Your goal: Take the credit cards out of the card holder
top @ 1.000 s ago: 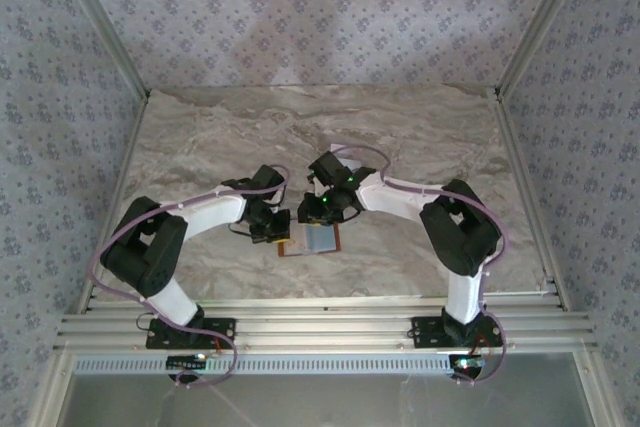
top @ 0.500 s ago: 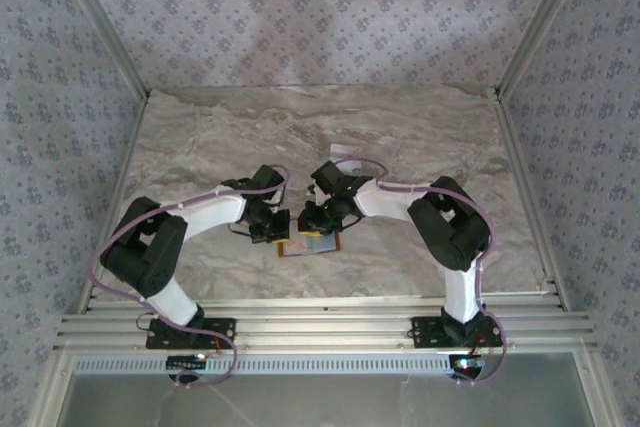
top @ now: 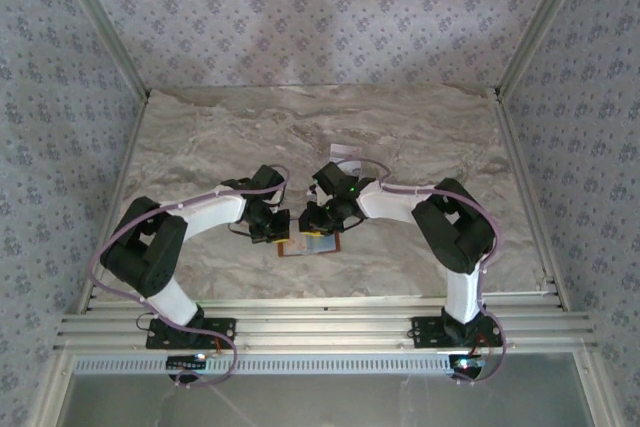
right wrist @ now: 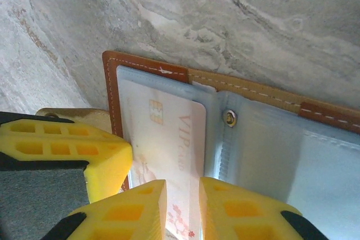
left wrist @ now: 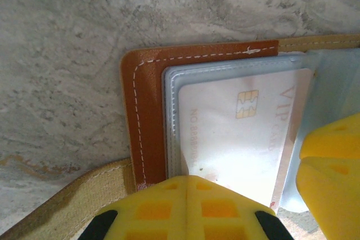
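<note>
The card holder [top: 322, 244] lies open on the marble table, brown leather rim [left wrist: 143, 111] round clear pale-blue sleeves [right wrist: 270, 139]. A white credit card [left wrist: 242, 122] with a gold chip and "VIP" lettering lies on its left half [right wrist: 169, 127]. My left gripper [left wrist: 188, 179] is shut, its yellow tips pressed together on the holder's near left edge; it sits at the holder's left in the top view [top: 272, 226]. My right gripper [right wrist: 183, 186] hovers over the card's near end [top: 315, 219]. Its fingers stand slightly apart, with the card's right edge running under the gap.
The left gripper's yellow finger [right wrist: 84, 150] sits close beside my right one. A small pale flat card-like piece [top: 347, 152] lies on the table behind the right arm. Marble tabletop [top: 200, 137] stretches left, right and back, bounded by patterned walls.
The right gripper has come down and a little toward the front onto the holder, covering more of its inner face. The left gripper has stayed put, shut.
</note>
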Available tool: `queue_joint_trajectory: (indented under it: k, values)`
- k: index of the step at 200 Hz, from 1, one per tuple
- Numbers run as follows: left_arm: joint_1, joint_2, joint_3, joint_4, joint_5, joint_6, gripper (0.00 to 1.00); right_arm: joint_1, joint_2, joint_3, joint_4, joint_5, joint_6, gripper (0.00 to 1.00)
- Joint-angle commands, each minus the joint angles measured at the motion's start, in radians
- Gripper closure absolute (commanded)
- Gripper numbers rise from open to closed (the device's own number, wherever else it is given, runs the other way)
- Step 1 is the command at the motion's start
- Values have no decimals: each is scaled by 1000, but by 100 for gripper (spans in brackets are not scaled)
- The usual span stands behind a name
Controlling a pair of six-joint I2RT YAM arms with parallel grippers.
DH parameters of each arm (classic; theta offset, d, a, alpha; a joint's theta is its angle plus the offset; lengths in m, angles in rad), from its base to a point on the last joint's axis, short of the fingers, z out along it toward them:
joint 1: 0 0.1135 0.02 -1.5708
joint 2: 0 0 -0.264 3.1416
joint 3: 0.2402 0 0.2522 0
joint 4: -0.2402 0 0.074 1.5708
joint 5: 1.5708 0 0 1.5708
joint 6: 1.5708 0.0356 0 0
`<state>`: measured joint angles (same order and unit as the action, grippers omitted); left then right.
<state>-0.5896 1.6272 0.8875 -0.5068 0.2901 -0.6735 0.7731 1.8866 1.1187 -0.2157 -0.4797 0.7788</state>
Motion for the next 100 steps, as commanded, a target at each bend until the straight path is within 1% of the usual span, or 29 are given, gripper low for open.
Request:
queue_joint_trajectory:
  k: [1, 73, 100]
  values:
    - [-4, -4, -3, -44, -25, 16, 98, 13, -7, 8, 4, -19, 22, 77]
    - [-4, -7, 0, -49, -29, 21, 98, 17, 59, 21, -13, -13, 9, 77]
    - [-4, -9, -1, -53, -31, 21, 98, 15, 46, 26, -71, 44, -12, 78]
